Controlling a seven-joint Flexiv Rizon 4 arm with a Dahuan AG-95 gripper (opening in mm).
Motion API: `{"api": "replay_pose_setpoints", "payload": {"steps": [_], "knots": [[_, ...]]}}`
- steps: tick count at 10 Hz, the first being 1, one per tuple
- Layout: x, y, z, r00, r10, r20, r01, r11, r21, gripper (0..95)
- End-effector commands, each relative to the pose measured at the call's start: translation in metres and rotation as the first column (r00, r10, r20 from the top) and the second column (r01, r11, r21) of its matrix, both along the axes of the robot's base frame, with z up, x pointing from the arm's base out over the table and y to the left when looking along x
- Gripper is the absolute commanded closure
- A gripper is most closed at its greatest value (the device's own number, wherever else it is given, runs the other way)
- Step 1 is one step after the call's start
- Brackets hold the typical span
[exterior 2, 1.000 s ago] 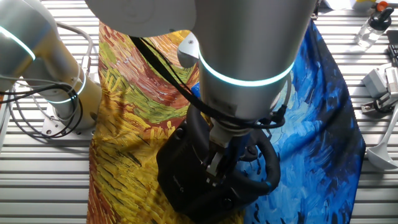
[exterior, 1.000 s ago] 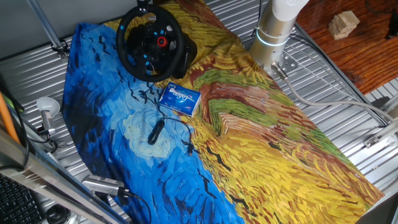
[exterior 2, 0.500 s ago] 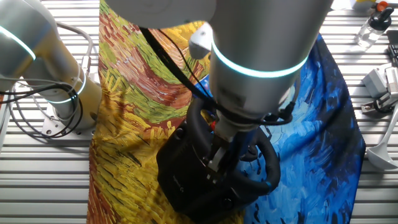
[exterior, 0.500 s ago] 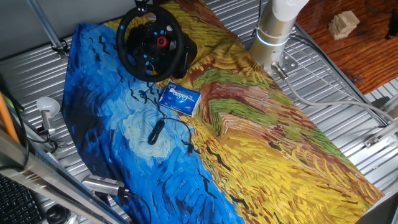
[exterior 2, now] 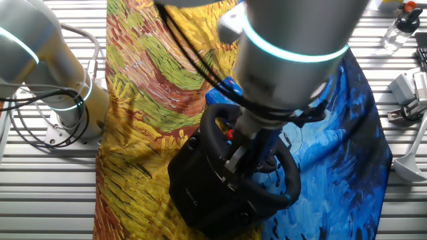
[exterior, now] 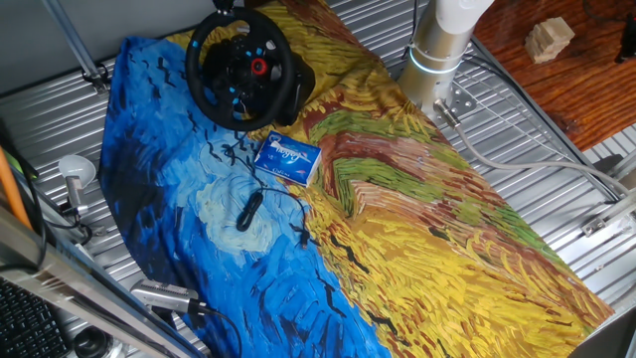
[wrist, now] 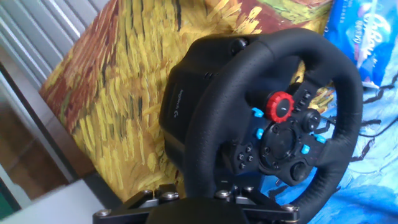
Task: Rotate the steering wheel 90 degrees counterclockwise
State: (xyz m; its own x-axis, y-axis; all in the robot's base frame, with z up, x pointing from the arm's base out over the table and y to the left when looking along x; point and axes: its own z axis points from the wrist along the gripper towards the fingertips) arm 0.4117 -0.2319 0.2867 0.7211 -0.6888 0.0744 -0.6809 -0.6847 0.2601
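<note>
The wheel (exterior: 241, 68) is standing at the far left end of the painted cloth (exterior: 417, 229), its rim tilted toward the near side, its hub showing a red knob (exterior: 258, 67) and small blue buttons (exterior: 235, 96). Its black base (exterior 2: 200, 187) is sitting on the cloth where the yellow part is meeting the blue. Just near of the wheel a blue packet (exterior: 287, 157) is lying flat, and nearer still a thin black cable (exterior: 250, 208) with a plug is trailing over the blue swirl. The arm's pedestal (exterior: 437, 55) is standing on the ribbed metal table (exterior: 556, 209) to the right of the wheel. In the other fixed view the arm's wrist (exterior 2: 293, 60) is hanging right over the wheel, and the gripper (exterior 2: 235, 160) is reaching down at the rim by the base; how far the fingers are parted, and whether they are gripping the rim, I cannot tell. In the hand view the wheel is filling the frame, rim close to the gripper's body (wrist: 205, 208) at the bottom edge, with the fingertips in sight. A wooden block (exterior: 549, 38) is lying far right on a brown surface.
</note>
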Motion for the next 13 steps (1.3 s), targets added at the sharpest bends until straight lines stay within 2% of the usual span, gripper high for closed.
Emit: {"api": "replay_pose_setpoints", "payload": {"steps": [1,3,5,6,8,9,10,12,13], "knots": [[0.002,0.005,0.002,0.989,-0.138,-0.053,0.138,0.99,-0.004,57.0],[0.004,0.01,-0.001,0.978,-0.199,-0.066,0.198,0.98,-0.023,57.0],[0.006,0.013,-0.002,0.976,-0.208,-0.069,0.206,0.978,-0.027,57.0],[0.006,0.012,-0.005,0.978,-0.205,-0.045,0.202,0.978,-0.052,57.0],[0.007,0.01,-0.012,0.979,-0.199,-0.04,0.196,0.979,-0.063,57.0],[0.007,0.01,-0.012,0.979,-0.202,-0.034,0.199,0.977,-0.074,57.0],[0.007,0.01,-0.011,0.977,-0.215,-0.013,0.213,0.972,-0.103,57.0],[0.006,0.01,-0.01,0.982,-0.188,0.004,0.187,0.976,-0.112,57.0],[0.006,0.01,-0.01,0.983,-0.181,0.003,0.18,0.976,-0.124,57.0]]}}
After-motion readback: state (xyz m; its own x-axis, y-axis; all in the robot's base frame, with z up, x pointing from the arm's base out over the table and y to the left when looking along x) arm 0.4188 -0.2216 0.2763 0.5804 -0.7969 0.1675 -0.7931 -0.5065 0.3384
